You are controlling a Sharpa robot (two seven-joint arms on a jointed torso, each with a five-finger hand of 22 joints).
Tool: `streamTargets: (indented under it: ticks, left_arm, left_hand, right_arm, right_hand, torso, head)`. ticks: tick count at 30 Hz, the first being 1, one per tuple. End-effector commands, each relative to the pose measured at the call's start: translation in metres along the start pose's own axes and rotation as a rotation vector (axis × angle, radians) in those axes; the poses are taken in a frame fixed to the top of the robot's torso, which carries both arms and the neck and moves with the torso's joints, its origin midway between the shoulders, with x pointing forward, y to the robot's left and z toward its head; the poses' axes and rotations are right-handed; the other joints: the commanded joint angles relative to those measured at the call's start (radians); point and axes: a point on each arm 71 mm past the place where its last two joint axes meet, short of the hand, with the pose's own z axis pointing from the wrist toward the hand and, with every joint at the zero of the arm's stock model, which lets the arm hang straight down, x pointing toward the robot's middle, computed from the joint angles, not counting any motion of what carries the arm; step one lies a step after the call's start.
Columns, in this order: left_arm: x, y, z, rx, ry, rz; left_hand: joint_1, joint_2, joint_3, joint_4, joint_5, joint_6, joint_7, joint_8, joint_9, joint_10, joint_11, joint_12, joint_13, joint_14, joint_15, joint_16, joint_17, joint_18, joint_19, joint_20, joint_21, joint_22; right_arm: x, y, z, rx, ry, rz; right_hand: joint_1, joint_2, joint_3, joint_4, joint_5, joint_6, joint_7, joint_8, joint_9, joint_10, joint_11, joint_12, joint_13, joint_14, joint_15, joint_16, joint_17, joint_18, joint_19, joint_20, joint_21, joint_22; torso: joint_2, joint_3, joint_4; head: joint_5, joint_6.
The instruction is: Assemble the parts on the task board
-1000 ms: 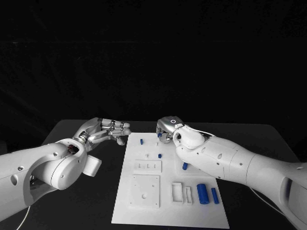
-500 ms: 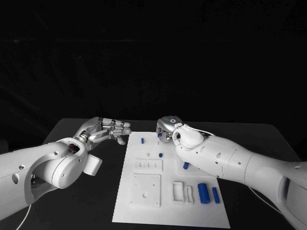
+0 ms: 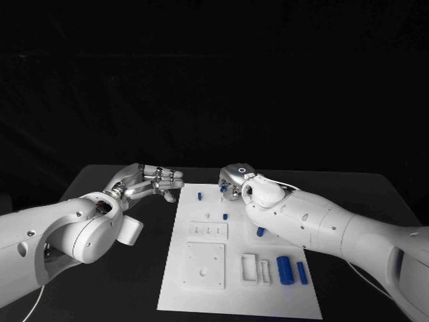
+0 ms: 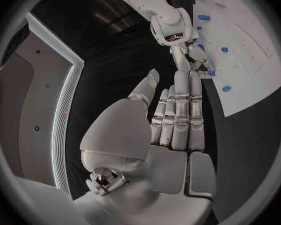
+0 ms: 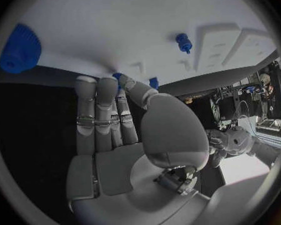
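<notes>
The white task board (image 3: 238, 295) lies lengthwise in the middle of the table. My right hand (image 3: 236, 181) is at the board's far edge, where thumb and a fingertip pinch a small blue part (image 5: 118, 77) that sits against the board (image 5: 115, 25). My left hand (image 3: 155, 182) hovers over the black table just off the board's far left corner. Its fingers (image 4: 178, 110) lie side by side and hold nothing. More blue parts are on the board: a small one (image 3: 199, 196) near the far left, a peg (image 3: 223, 217), another (image 3: 260, 231) beside my right forearm, and two cylinders (image 3: 285, 270) at the near right.
White raised blocks (image 3: 204, 265) and slotted fixtures (image 3: 249, 267) take up the board's near half. Black table (image 3: 127, 282) runs along the board's left side. My right forearm (image 3: 321, 228) crosses the board's right edge. A large blue part (image 5: 18, 47) lies near my right hand.
</notes>
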Motion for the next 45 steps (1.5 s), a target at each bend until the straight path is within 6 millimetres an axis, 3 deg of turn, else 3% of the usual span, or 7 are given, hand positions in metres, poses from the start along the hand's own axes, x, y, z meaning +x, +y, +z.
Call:
streamTargets:
  ticks: [1, 8, 16, 23, 28, 37, 45]
  left_arm:
    - [0.002, -0.002, 0.000, 0.008, 0.016, -0.001]
    - [0.001, -0.002, 0.000, 0.008, 0.011, 0.000]
    - [-0.004, -0.002, -0.001, 0.008, -0.007, 0.004]
    - [-0.009, -0.002, -0.002, 0.009, -0.018, 0.002]
    - [-0.013, -0.002, -0.002, 0.011, -0.030, 0.004]
    - [-0.017, -0.001, -0.002, 0.011, -0.039, 0.006]
    - [-0.017, 0.000, -0.001, 0.010, -0.028, 0.007]
  left_hand:
    - [0.006, -0.001, -0.001, -0.002, -0.002, -0.002, -0.002, 0.000, -0.001, -0.007, -0.001, -0.002, -0.001, -0.001, 0.003, 0.004, -0.001, 0.009, -0.006, 0.003, 0.001, 0.000]
    - [0.007, -0.002, -0.003, -0.001, -0.003, -0.002, -0.002, 0.000, -0.001, -0.009, 0.000, -0.002, -0.001, 0.000, 0.004, 0.004, -0.002, 0.009, -0.006, 0.004, 0.000, 0.000]
    - [0.016, -0.006, -0.001, -0.003, 0.002, -0.005, 0.001, -0.001, -0.001, -0.035, 0.005, -0.002, -0.001, 0.000, 0.006, 0.001, -0.004, 0.011, -0.007, 0.005, 0.003, 0.001]
    - [0.018, -0.006, -0.001, -0.001, 0.002, -0.002, 0.000, 0.001, -0.001, -0.032, 0.004, -0.002, -0.001, 0.000, 0.006, 0.000, -0.005, 0.012, -0.009, 0.006, 0.003, 0.001]
    - [0.020, -0.004, 0.001, -0.001, 0.003, -0.003, -0.007, -0.004, -0.002, -0.025, 0.001, -0.002, -0.001, -0.001, 0.003, -0.001, -0.005, 0.011, -0.010, 0.005, 0.005, 0.003]
    - [0.021, -0.006, 0.004, -0.004, 0.005, -0.017, -0.007, -0.010, -0.003, -0.012, -0.001, -0.001, -0.001, 0.001, 0.002, 0.001, -0.004, 0.011, -0.011, 0.003, 0.009, 0.005]
    - [0.015, -0.022, -0.018, 0.015, 0.003, -0.062, 0.000, -0.005, -0.004, -0.016, 0.001, -0.002, 0.000, 0.001, 0.005, 0.004, -0.001, 0.008, -0.006, 0.007, -0.003, -0.006]
  right_arm:
    - [0.004, -0.004, -0.001, 0.010, 0.034, 0.005]
    - [0.001, -0.007, -0.002, 0.016, -0.004, 0.033]
    - [-0.014, -0.021, -0.015, 0.016, -0.053, 0.075]
    - [-0.043, -0.059, -0.028, 0.063, -0.098, 0.129]
    - [-0.052, -0.089, -0.038, 0.102, -0.067, 0.166]
    - [-0.048, -0.118, -0.047, 0.150, 0.070, 0.200]
    - [-0.041, -0.116, -0.043, 0.156, 0.135, 0.224]
  right_hand:
    - [-0.026, -0.033, 0.002, 0.003, 0.002, -0.055, -0.008, -0.001, -0.003, -0.046, 0.011, -0.006, -0.004, -0.001, 0.010, -0.006, -0.004, 0.024, 0.011, 0.009, -0.018, 0.015]
    - [0.026, -0.077, -0.159, 0.045, -0.001, -0.126, -0.036, 0.001, -0.003, -0.274, 0.056, -0.006, -0.006, -0.004, 0.033, -0.009, -0.023, 0.062, 0.024, 0.035, -0.101, -0.029]
    - [0.069, -0.101, -0.229, 0.098, 0.033, -0.128, -0.041, 0.001, -0.003, -0.238, 0.054, -0.006, -0.005, -0.006, 0.032, -0.001, -0.038, 0.068, 0.037, 0.037, -0.129, -0.047]
    - [0.029, -0.072, -0.133, 0.080, 0.045, -0.094, 0.002, 0.004, -0.001, 0.054, -0.016, 0.010, 0.005, 0.001, -0.005, 0.013, -0.033, 0.040, 0.044, 0.011, -0.069, -0.022]
    - [-0.008, -0.071, -0.172, 0.072, 0.129, -0.024, -0.008, -0.003, -0.001, 0.226, -0.096, 0.163, 0.228, 0.000, -0.068, 0.024, -0.014, -0.027, 0.045, -0.067, -0.004, 0.013]
    - [-0.003, -0.052, -0.416, 0.079, 0.244, -0.085, -0.011, 0.003, 0.004, 0.080, -0.078, 0.907, 1.042, -0.021, -0.052, 0.196, 0.221, -0.023, 0.055, -0.049, 0.292, 0.104]
    - [0.019, -0.047, -0.467, 0.118, 0.288, -0.111, -0.003, 0.002, 0.004, 0.125, -0.069, 1.042, 1.201, -0.010, -0.043, 0.245, 0.378, -0.016, 0.035, -0.036, 0.487, 0.125]
  torso:
    - [0.001, 0.0002, -0.0015]
    - [0.002, 0.0016, -0.0020]
    - [0.002, 0.0039, -0.0120]
    - [-0.002, 0.0065, -0.0278]
    - [-0.004, 0.0106, -0.0394]
    - [-0.002, 0.0211, -0.0451]
    - [-0.002, 0.0155, -0.0398]
  head:
    - [0.001, 0.002]
    - [0.001, 0.003]
    - [0.006, 0.009]
    - [0.010, 0.022]
    - [0.013, 0.027]
    - [0.020, 0.029]
    - [0.007, 0.031]
